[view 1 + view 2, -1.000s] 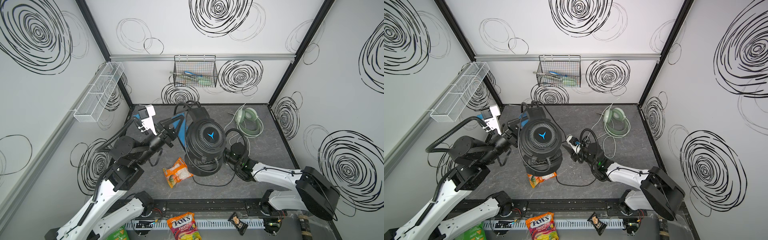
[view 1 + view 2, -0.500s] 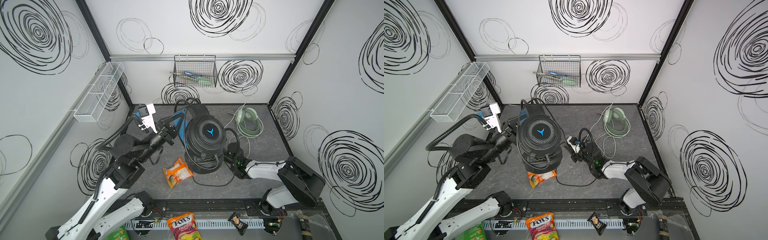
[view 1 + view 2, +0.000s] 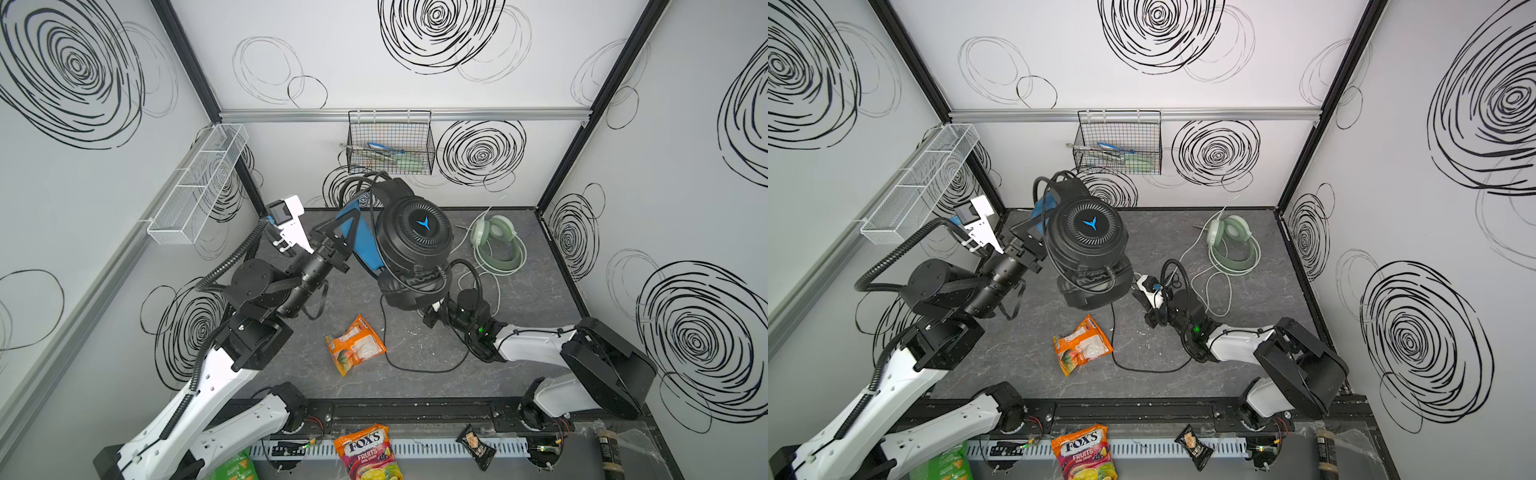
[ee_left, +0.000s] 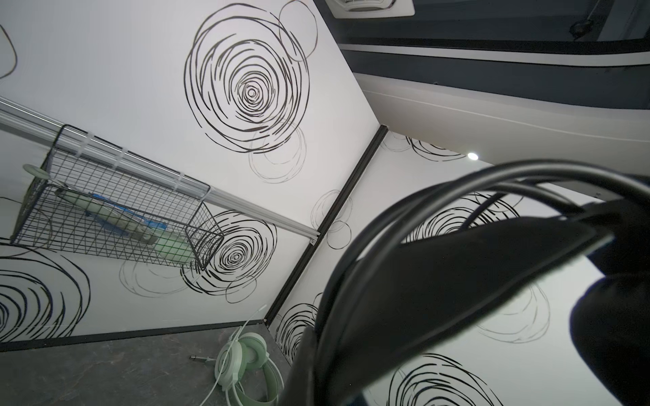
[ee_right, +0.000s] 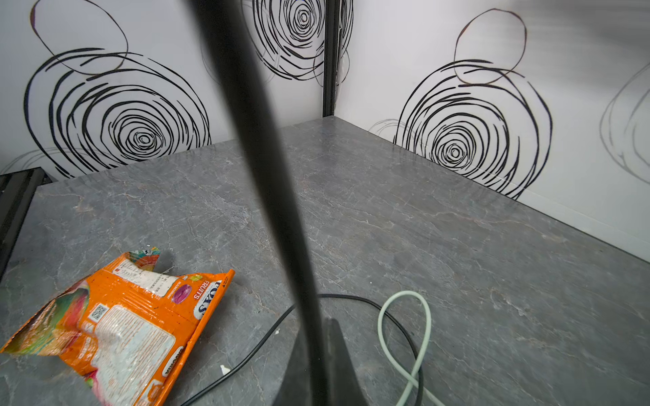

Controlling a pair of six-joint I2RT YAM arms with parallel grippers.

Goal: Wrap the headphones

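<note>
Tension is what matters for this turn of the wrap. The left gripper is clamped on the blue-lined headband of the black headphones and holds them lifted over the middle of the table. The right gripper sits low, just right of the hanging earcups, with its jaws closed on the black cable. In the right wrist view the cord runs straight up from between the jaws. The pinch point itself is blurred, so the hold looks firm but is not certain. Some turns seem to lie over the headband and cups already.

The rest of the cable lies slack on the table, looping near the candy bag. The mint-green headphones lie at the far right, unwrapped.

To do this step well, the right arm should carry the cable around the cups in a wide arc. A light pull will seat the new turn beside the others, while the left arm holds the headset steady. The trailing slack needs watching, since it could drag the bag or catch the pale cord that crosses it.
</note>
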